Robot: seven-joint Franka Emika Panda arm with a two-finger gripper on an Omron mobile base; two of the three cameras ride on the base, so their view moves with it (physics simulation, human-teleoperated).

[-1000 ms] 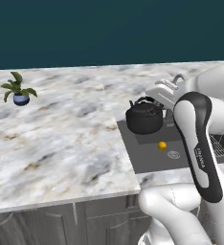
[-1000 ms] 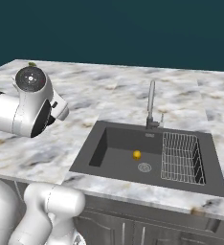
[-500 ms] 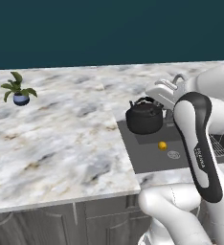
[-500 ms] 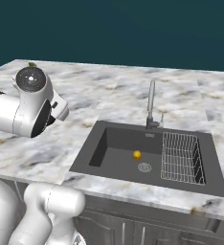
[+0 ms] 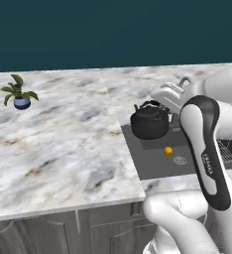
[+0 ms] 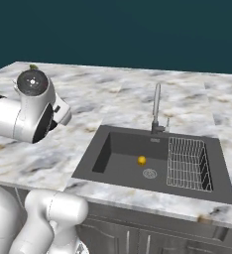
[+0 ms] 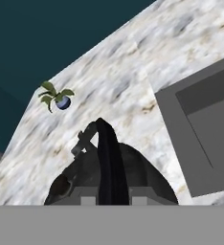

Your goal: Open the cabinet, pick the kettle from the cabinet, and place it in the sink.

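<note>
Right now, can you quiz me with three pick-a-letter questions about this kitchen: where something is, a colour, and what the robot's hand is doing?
1. Where is the potted plant? A on the floor, B on the counter, C on a shelf.
2. What colour is the kettle? A black, B red, C white.
3. The jaws are: A wide open, B shut on the kettle's handle, C shut on nothing.

Answers: B, it stands on the marble top; A, it is glossy black; B, the hand view shows the handle between them.
</note>
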